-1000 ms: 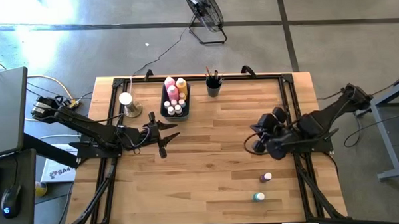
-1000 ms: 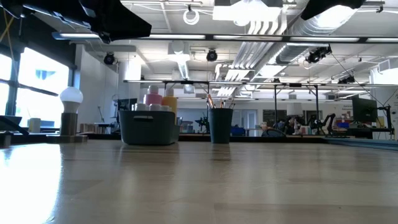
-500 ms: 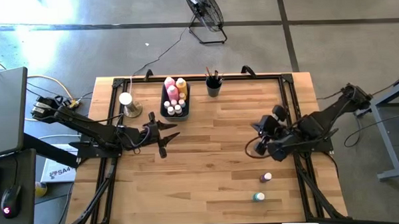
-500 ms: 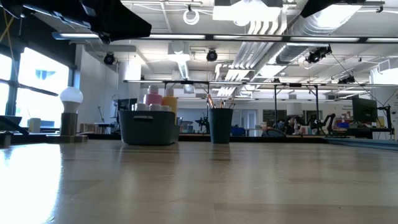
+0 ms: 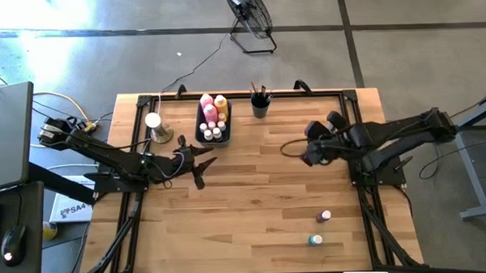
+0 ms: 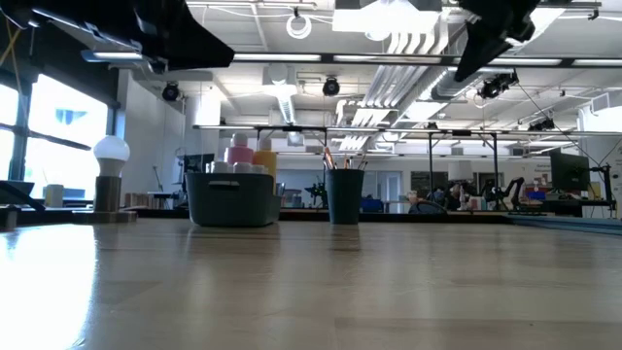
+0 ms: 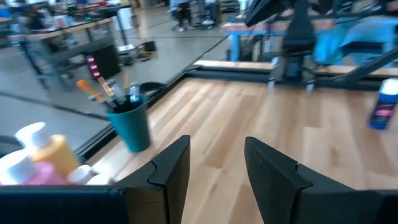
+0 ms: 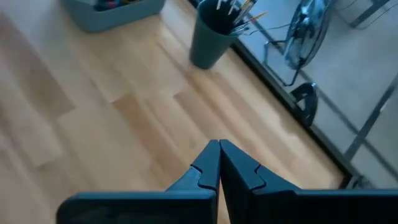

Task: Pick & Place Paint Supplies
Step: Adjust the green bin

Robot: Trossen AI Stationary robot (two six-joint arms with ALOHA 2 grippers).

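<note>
Two small paint bottles [image 5: 320, 228] are sitting on the table's [image 5: 253, 201] near right part, well apart from both arms. The right gripper [image 5: 310, 134] is hovering mid-table with fingers clenched, empty, pointing toward the brush cup [image 5: 260, 106]. The left gripper [image 5: 205, 165] is waiting near the tray [image 5: 201, 130], fingers parted, grasping nothing. The tray is holding the pink bottle [image 5: 208, 108], the yellow bottle [image 5: 221, 105] and more small bottles.

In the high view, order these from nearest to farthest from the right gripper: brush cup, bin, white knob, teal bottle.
From the right gripper:
1. Brush cup, at the far edge.
2. Bin, left of the cup.
3. Teal bottle, near the front edge.
4. White knob, far left.
</note>
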